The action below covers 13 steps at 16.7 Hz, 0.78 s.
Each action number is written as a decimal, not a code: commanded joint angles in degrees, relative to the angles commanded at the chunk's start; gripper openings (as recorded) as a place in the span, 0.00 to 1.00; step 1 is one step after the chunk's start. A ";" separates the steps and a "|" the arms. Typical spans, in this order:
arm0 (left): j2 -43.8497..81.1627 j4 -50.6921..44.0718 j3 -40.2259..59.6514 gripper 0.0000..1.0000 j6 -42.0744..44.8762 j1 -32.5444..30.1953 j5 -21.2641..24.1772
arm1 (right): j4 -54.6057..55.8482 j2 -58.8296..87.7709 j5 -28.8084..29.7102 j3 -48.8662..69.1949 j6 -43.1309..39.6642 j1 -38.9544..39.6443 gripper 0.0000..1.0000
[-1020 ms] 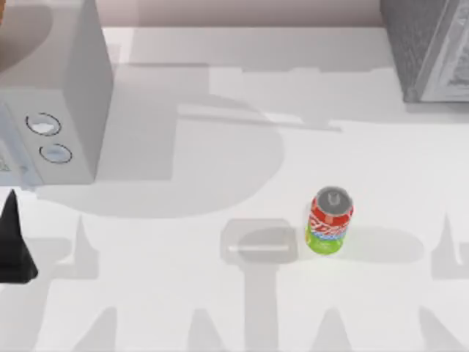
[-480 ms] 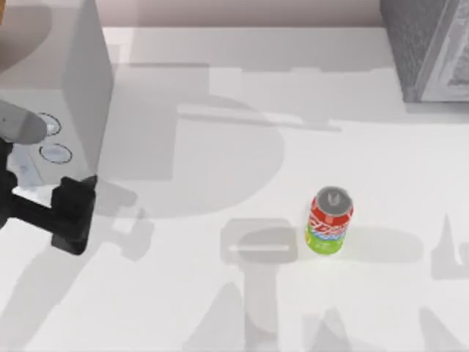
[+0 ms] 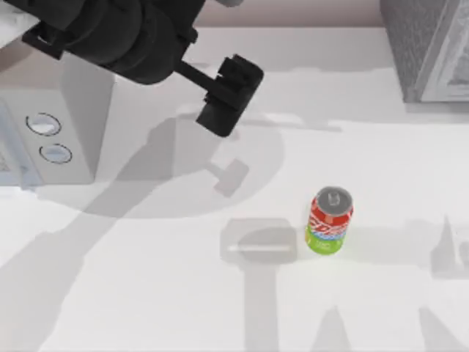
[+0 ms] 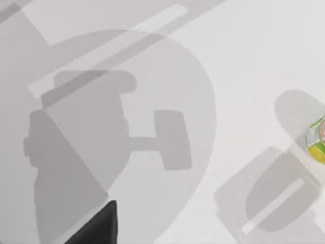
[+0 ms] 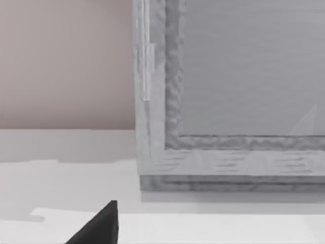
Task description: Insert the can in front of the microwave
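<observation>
the can (image 3: 330,221) stands upright on the white table (image 3: 146,293), at about four o'clock from the table's middle in the top view, well apart from everything else; its silver top faces up, with red below it, then a lettered band and a lime-green base. in the left wrist view a sliver of the can (image 4: 318,141) shows at the picture's edge, beside its own soft shadow. the microwave (image 3: 69,125) – a smooth light-grey box with two round white-ringed dials on its front – sits at about ten o'clock, at the table's left side. the left arm reaches in over the microwave's top from eleven o'clock, and the left gripper (image 3: 227,95) hangs above bare table between the microwave and the can, near twelve o'clock of the table's middle, well clear of the can; whether its fingers are apart or together i cannot tell. its shadow falls on the table just below it. a darker speckled grey box (image 3: 429,48) with a white panel stands at about two o'clock – the right wrist view looks at this box (image 5: 228,101) from close by, with a pinkish wall behind it.
</observation>
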 joint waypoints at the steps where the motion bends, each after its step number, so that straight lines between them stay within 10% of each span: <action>1: 5.58 -2.72 6.37 1.00 -0.35 -1.60 0.04 | 0.00 0.00 0.00 0.00 0.00 0.00 1.00; 13: 56.41 -38.99 68.91 1.00 -7.61 -14.23 -0.16 | 0.00 0.00 0.00 0.00 0.00 0.00 1.00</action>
